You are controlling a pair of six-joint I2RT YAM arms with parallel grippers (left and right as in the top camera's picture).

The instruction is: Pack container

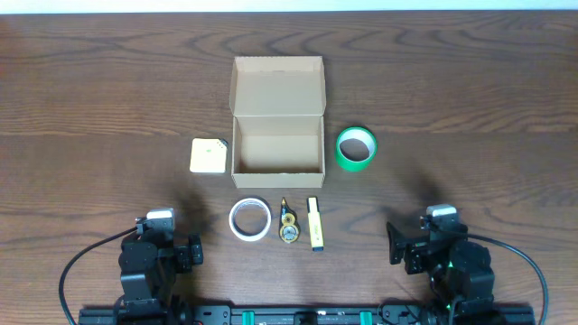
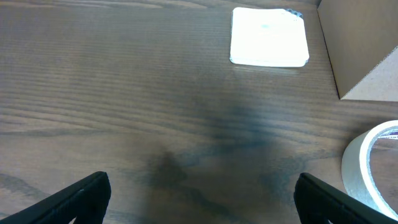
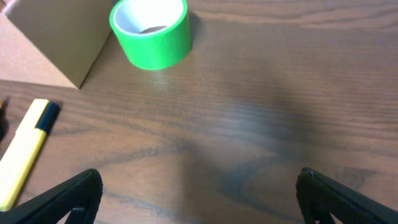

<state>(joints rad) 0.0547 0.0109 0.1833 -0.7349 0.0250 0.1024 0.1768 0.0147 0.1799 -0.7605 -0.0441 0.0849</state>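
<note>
The container (image 1: 277,144), a tan cardboard box, stands open at the table's middle with its flap lid (image 1: 277,87) folded back; its inside looks empty. A green tape roll (image 1: 357,147) lies to its right and shows in the right wrist view (image 3: 151,31). A white tape roll (image 1: 248,220), a small dark-and-gold object (image 1: 288,226) and a yellow highlighter (image 1: 315,224) lie in front of the box. My left gripper (image 2: 199,199) is open and empty at the front left. My right gripper (image 3: 199,196) is open and empty at the front right.
A small yellow square pad (image 1: 209,155) lies left of the box; it also shows in the left wrist view (image 2: 269,37). The box's corner (image 2: 364,50) and the white tape roll (image 2: 373,165) sit at that view's right edge. Cables loop beside both arm bases.
</note>
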